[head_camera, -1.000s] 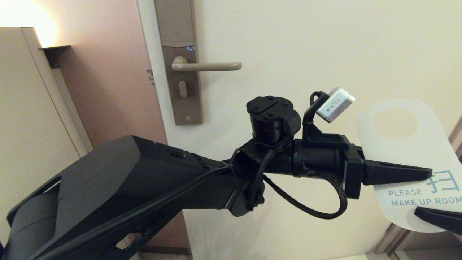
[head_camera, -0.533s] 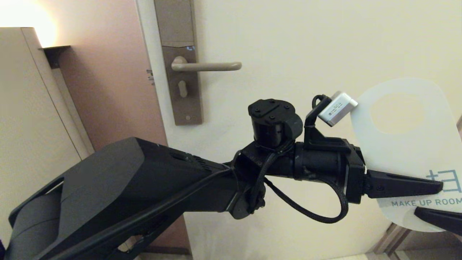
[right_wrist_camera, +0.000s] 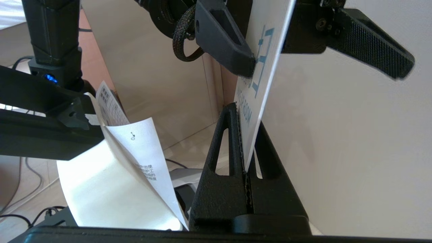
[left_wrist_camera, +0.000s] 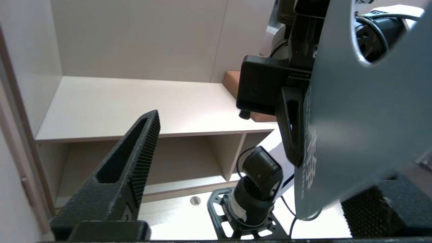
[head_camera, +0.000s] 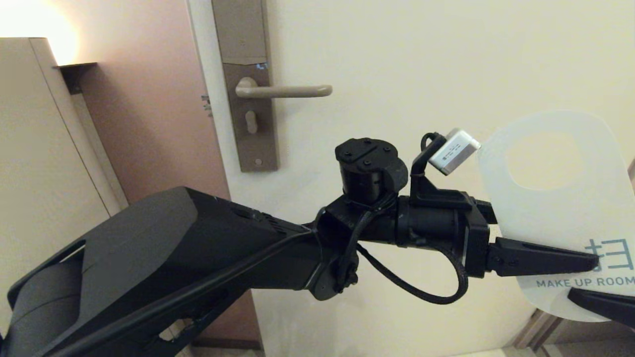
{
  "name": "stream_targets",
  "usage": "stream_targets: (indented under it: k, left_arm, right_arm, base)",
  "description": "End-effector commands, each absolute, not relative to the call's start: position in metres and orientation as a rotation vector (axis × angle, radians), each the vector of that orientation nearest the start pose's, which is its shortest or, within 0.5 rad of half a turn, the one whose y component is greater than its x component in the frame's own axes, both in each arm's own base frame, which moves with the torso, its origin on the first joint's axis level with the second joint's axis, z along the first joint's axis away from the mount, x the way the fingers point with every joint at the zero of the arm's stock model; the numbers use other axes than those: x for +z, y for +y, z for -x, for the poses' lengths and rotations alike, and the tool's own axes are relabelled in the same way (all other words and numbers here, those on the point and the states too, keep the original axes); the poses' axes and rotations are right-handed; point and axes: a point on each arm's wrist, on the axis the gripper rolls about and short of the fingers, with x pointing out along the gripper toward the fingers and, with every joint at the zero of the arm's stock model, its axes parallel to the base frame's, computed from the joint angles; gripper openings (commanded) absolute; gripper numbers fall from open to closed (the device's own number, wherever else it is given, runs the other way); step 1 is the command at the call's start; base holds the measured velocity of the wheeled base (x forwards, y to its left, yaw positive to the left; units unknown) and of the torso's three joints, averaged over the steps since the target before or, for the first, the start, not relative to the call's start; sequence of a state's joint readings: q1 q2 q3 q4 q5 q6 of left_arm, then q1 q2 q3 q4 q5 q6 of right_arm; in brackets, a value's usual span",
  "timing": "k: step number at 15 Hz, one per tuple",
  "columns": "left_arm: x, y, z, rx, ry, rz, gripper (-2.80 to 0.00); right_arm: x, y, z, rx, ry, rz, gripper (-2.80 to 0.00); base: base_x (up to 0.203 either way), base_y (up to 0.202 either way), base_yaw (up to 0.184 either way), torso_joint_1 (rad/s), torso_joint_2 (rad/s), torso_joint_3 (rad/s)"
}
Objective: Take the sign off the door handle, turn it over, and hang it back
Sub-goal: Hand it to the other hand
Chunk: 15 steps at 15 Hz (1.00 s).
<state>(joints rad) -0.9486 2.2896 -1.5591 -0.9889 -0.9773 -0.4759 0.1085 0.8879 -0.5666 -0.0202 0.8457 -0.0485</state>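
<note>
White sign (head_camera: pixel 555 208) clamped in right gripper (right_wrist_camera: pixel 248 153), left gripper (right_wrist_camera: pixel 324 44) jaws spread.

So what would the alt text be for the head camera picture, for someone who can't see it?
The robot's left gripper reaches across to a white sign reading "MAKE UP ROOM", one finger over its lower part, while the right gripper holds its bottom edge. Up and to the left, the beige door handle is bare.
</note>
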Motion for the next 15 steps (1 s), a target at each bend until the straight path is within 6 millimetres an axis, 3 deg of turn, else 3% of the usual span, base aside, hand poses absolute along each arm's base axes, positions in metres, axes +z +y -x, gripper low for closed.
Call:
stream_targets:
  k: [1,9,15]
  left_arm:
    - [0.19,-0.386,-0.257,-1.947,0.145,0.314,0.0]
    - [0.207,-0.359,-0.265,-1.914,0.103,0.352,0.0]
    - [0.222,-0.328,-0.267,-1.867,0.093,0.349,0.0]
  right_arm:
    - [0.221,0.027,-0.089,0.958,0.268,-0.068,-2.8]
    - [0.222,0.027,-0.089,0.953,0.267,-0.066,-2.8]
    - [0.221,0.026,-0.09,0.936,0.271,-0.068,-2.8]
  base:
    - [0.0,0.0,0.0,0.0,0.0,0.0]
    - [0.0,0.0,0.0,0.0,0.0,0.0]
    - [0.0,0.0,0.0,0.0,0.0,0.0]
